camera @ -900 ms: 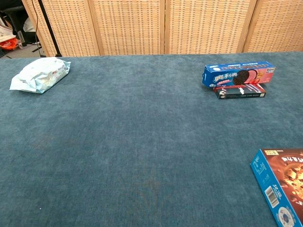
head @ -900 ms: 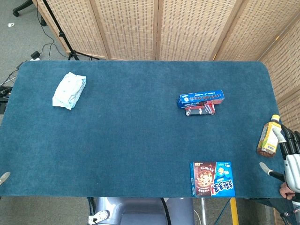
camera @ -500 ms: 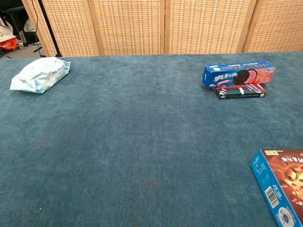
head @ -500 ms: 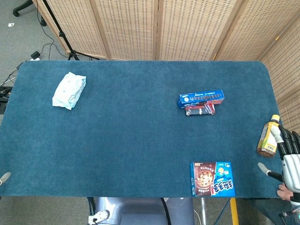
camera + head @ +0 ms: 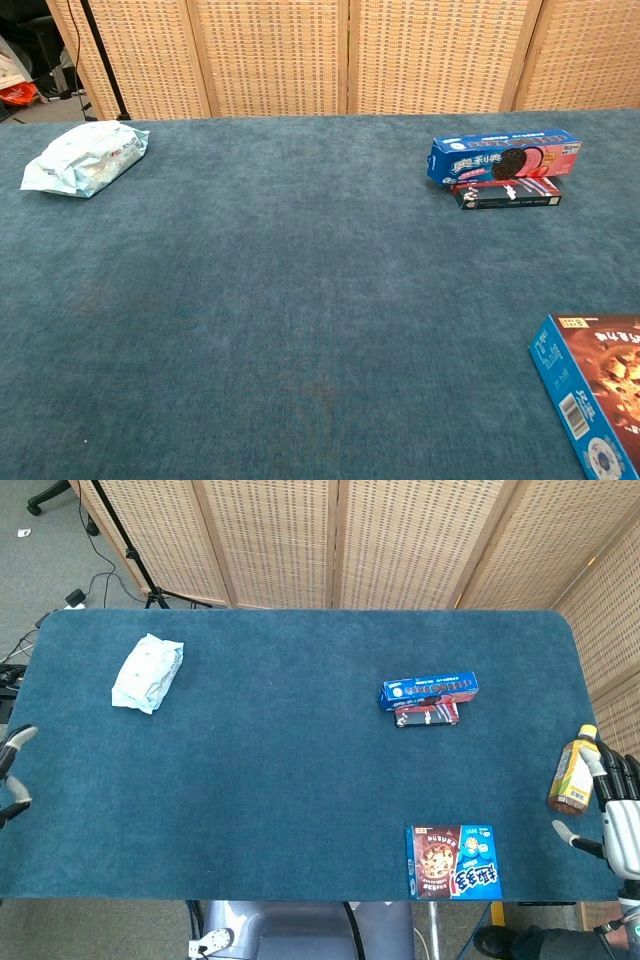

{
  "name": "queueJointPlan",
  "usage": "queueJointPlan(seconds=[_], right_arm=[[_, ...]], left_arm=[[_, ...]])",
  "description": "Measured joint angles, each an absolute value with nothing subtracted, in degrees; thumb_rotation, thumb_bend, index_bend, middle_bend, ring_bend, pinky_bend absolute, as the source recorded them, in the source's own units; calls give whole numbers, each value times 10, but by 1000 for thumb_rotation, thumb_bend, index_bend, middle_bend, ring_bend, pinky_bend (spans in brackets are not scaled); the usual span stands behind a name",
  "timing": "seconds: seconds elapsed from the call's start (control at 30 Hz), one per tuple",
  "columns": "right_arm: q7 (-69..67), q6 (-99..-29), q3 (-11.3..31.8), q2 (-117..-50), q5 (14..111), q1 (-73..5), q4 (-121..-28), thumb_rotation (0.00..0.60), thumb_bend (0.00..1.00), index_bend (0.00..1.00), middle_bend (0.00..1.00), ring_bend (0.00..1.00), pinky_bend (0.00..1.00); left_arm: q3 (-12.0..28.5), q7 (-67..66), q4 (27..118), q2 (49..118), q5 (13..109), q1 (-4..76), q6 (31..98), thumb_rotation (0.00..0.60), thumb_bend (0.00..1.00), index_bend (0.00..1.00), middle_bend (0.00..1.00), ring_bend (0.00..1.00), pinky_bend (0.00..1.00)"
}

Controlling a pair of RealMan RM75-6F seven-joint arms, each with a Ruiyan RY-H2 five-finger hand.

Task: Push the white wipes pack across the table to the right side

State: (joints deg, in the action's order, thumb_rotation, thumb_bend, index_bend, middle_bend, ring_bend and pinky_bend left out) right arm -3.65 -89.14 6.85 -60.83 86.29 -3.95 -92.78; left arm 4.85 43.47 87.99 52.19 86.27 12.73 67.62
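**Both robot hands at the counter edges, wipes pack untouched at far left**

Left robot hand (image 5: 12,772): only fingertips show at the left edge of the head view, curled slightly over the counter's (image 5: 280,780) border. It is about half open, thumb and fingers apart. Nothing seen in it. Not seen in the chest view.

Right robot hand (image 5: 617,815): at the right edge of the head view, near the front corner. Fingers apart and pointing away from the robot, thumb out to the side, holding nothing. It sits just beside a bottle (image 5: 571,772) with a yellow cap and brown contents; contact between them cannot be made out.

Wipes pack (image 5: 147,672): white, soft, lying flat at the far left of the counter, toward the back. Well apart from both robot hands. The chest view shows it at the upper left, printed side up.

Other items, right half of the blue counter:
- A long blue cookie box (image 5: 429,690), toward the back.
- A smaller dark box (image 5: 427,714) touching its near side.
- A blue snack box (image 5: 451,861) with a brown picture panel, flat at the front edge.

Wicker screen (image 5: 340,540) stands behind the counter.
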Motion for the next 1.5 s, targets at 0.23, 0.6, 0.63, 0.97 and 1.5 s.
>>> queueJointPlan(seconds=[0.23,0.6,0.63,0.97,1.5], right_arm=[[-24,-866,83,-615,823,-51,-920,600,0,0,0,0,0],[-12,-844,104,-627,771,-61,-897,600,0,0,0,0,0],[-10,-842,106,-628,767,-62,-895,600,0,0,0,0,0],[4,-828,116,-638,738,-68,-878,600,0,0,0,0,0],[24,-815,131,-654,702,-77,-854,600,0,0,0,0,0]], left_arm=[[62,707,743,547,873,243,518,600,1000,0,0,0,0],[26,1086,423,666,922,434,306,600,1000,0,0,0,0],[18,1107,402,680,927,448,291,600,1000,0,0,0,0],[-76,1260,251,805,965,539,173,600,1000,0,0,0,0],[-101,1247,187,889,925,599,65,600,1000,0,0,0,0]])
